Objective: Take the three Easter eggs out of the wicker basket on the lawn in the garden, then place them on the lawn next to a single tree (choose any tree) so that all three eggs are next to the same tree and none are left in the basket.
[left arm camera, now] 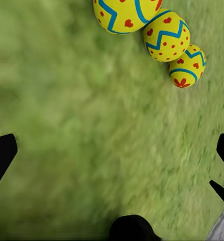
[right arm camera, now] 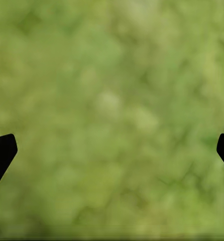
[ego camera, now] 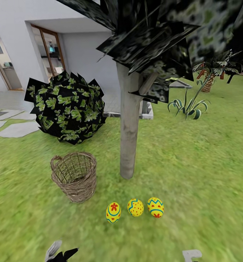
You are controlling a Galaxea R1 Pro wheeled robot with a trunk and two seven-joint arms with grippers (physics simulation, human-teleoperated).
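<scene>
Ahead on your left you have a round black-and-green bush (ego camera: 66, 107), with grey paving slabs (ego camera: 17, 129) beside it. Behind stands a white house wall (ego camera: 86, 58) with a wood-framed glass door (ego camera: 48, 51). Far right, a spiky striped plant (ego camera: 188, 106) and a short palm (ego camera: 210, 74).

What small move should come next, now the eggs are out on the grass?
Probably just lift both arms clear and stop. All three eggs lie in a row on the lawn by the tree trunk, the basket looks empty, and both grippers, left and right, hang open over the grass.
</scene>
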